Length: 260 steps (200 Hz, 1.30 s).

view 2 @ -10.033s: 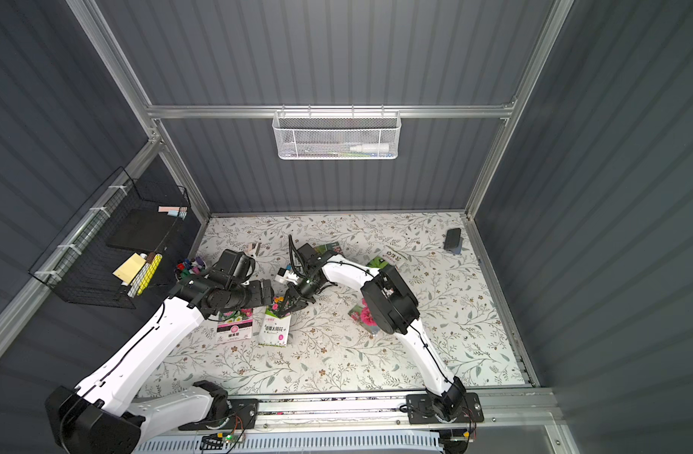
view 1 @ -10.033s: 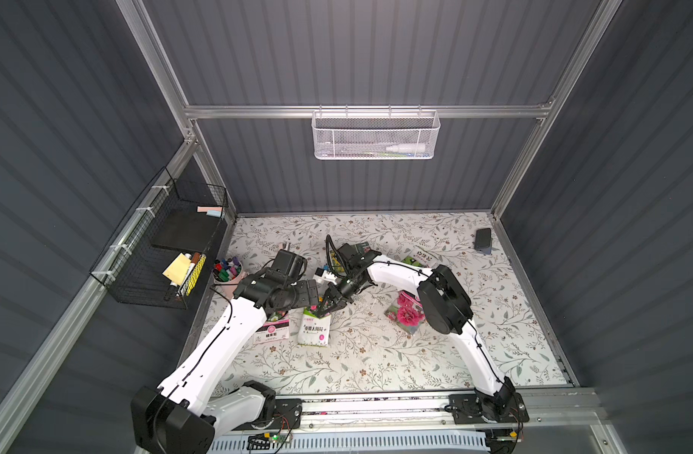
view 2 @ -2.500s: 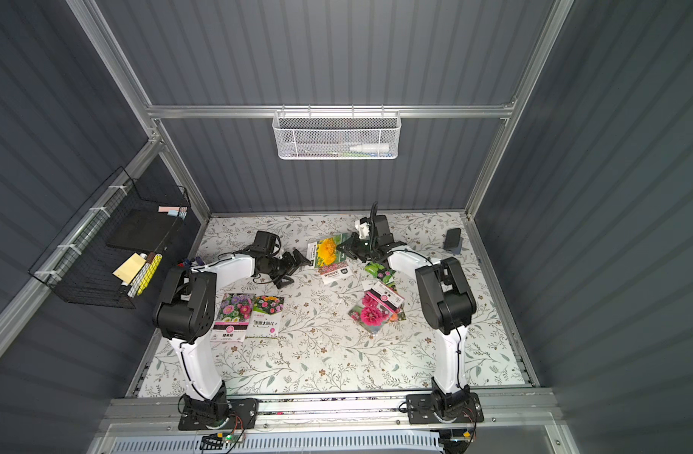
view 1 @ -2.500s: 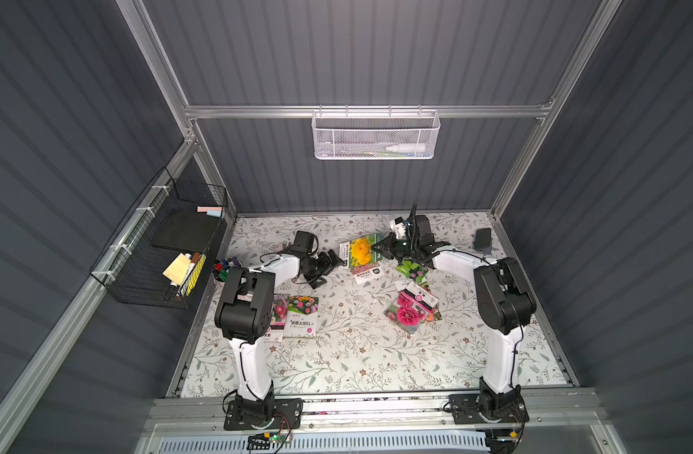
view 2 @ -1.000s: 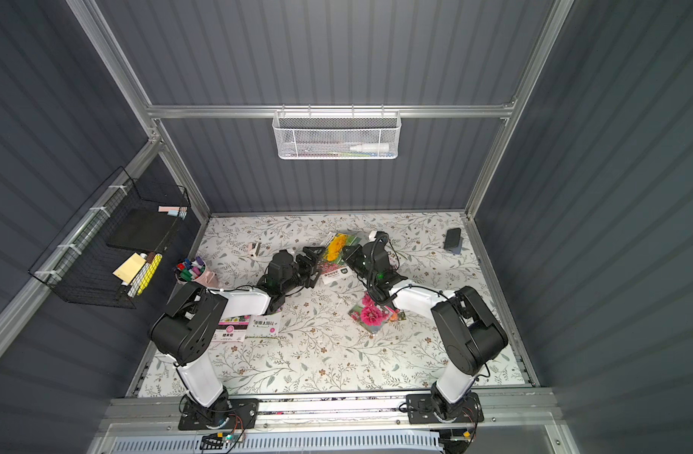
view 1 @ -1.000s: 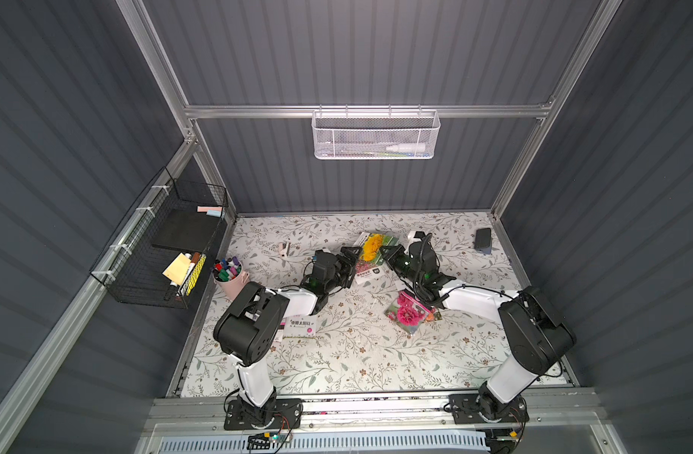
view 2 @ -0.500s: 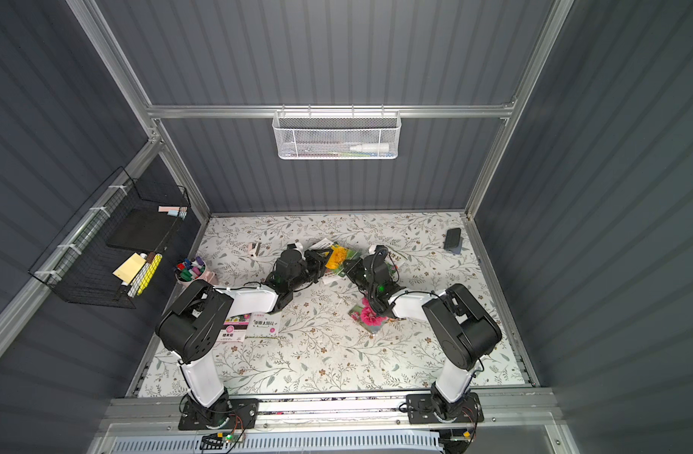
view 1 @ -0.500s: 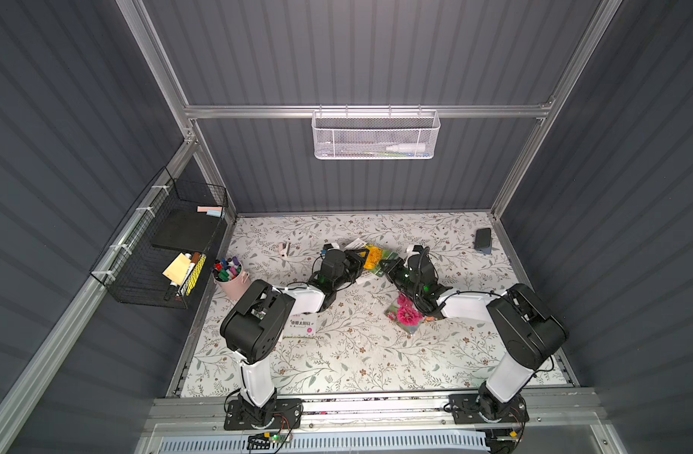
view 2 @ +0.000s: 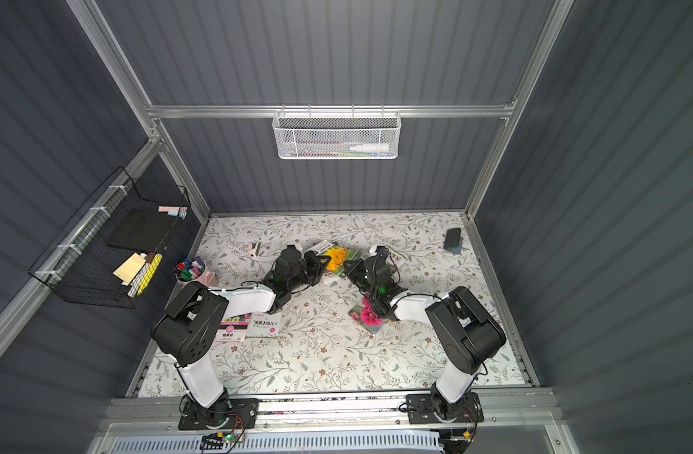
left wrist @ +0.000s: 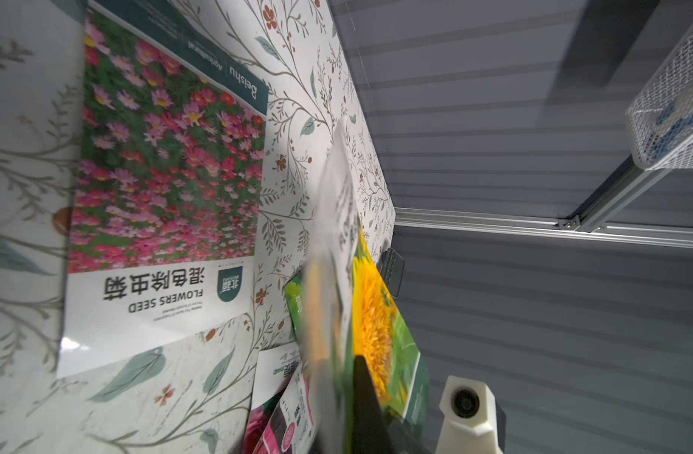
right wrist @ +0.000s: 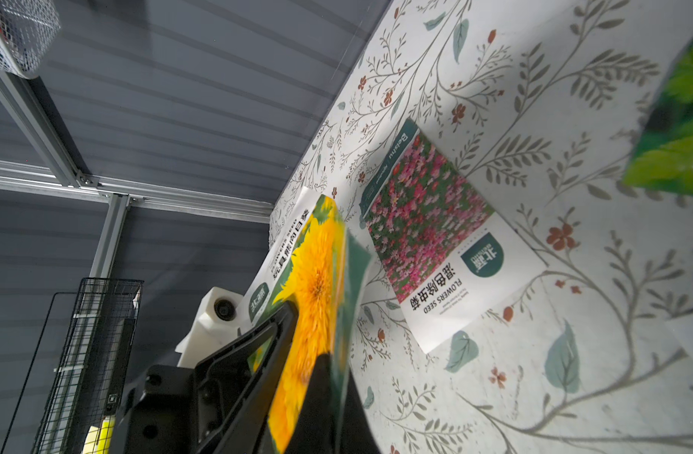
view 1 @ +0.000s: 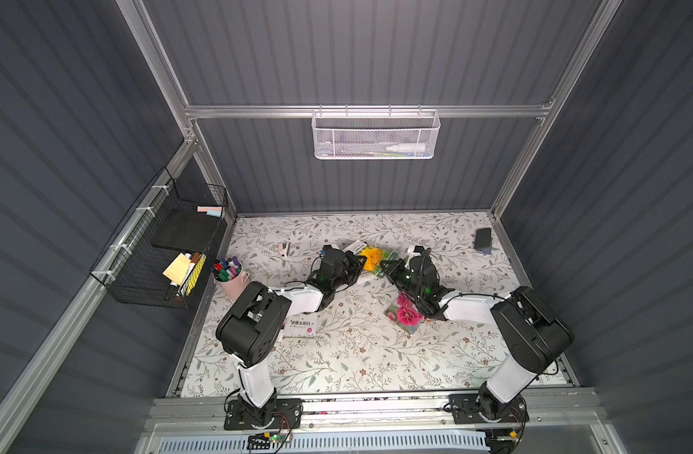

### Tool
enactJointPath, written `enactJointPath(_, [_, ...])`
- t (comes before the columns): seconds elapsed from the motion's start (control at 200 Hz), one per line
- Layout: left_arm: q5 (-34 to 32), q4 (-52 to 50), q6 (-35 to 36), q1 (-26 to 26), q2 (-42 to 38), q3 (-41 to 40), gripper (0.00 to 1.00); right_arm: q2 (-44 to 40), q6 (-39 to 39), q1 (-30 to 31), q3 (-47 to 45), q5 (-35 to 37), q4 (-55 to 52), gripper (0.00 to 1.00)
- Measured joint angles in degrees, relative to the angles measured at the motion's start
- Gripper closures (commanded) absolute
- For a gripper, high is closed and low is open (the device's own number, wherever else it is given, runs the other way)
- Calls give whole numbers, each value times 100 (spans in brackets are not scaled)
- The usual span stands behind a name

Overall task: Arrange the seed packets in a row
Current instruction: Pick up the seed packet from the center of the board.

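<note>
Yellow sunflower packet (view 1: 372, 256) hangs off the table (view 1: 337, 353), opposite ends pinched by the left gripper (view 1: 357, 265) and the right gripper (view 1: 385, 266). Nearby a pink packet (right wrist: 427, 220) lies flat.

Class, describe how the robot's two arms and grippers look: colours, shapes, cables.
Both the left arm and right arm have white link shells, bulky black joint housings, loose black cables and small green lights. The left gripper and right gripper are black, with slim black fingers.
</note>
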Motion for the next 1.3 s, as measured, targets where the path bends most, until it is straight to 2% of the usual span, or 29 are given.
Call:
enactJointPath(0.04, [68,-245,127,7,-120,26,100,-20,-24,-2,0,-57,-68,64])
enactJointPath(0.11, [402,-863,487,15,-380,151,100,-72,-195,-63,17,-214,-249,43])
enactJointPath(0.16, [704,-1318,750,24,-575,273,100,-146,-354,-155,37,-389,-498,35])
enactJointPath(0.315, [1917,-2859,1873,90,-1287,675,100,-765,-955,-730,55,-1222,-1648,21])
enactJointPath(0.415, [2704,-3668,2463,149,-1617,848,100,-1248,-1558,-1143,164,-1961,-2361,20])
enactJointPath(0.53, [3609,-4203,2839,190,-1639,942,100,-1480,-2114,-1279,538,-2850,-3012,20])
enactJointPath(0.71, [4496,-4529,3156,216,-1515,938,100,-1360,-2118,-1270,560,-4264,-2756,25])
enactJointPath(0.89, [4756,-4636,3381,236,-1504,935,100,-1161,-1674,-1270,-79,-4874,-2085,31])
enactJointPath(1.04, [4789,-4734,3484,352,-1381,935,100,-1154,-1250,-1272,-474,-5115,-1460,50])
enactJointPath(1.301, [4787,-4826,3580,577,-1147,935,100,-1453,-772,-1272,-750,-5095,-892,60])
